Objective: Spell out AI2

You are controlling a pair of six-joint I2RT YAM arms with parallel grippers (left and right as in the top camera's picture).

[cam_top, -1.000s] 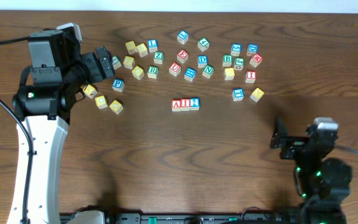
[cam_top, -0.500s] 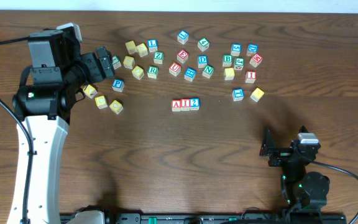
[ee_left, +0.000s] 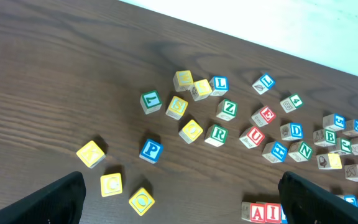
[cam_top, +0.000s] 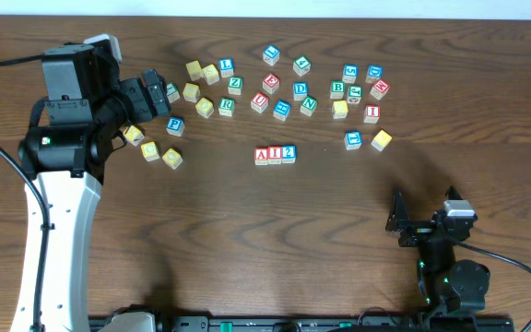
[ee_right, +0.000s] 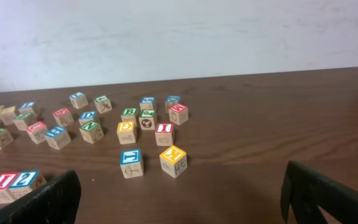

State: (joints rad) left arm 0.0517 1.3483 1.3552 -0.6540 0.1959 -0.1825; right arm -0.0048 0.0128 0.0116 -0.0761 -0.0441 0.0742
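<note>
Cubes A point(cam_top: 262, 155), I point(cam_top: 275, 155) and 2 point(cam_top: 289, 153) are sitting touching in order; left claw point(ee_left: 182, 199) and right claw point(ee_right: 179, 196) are gaping empty; spelling is appearing complete, only parking remaining

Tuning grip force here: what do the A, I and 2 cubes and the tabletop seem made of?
A cube, I cube and 2 cube: likely pale wood, bare sides, with matte red or blue painted frames and characters. Table: dark brown wood or wood-look laminate, streaky grain, low sheen; which one is unclear.
</note>
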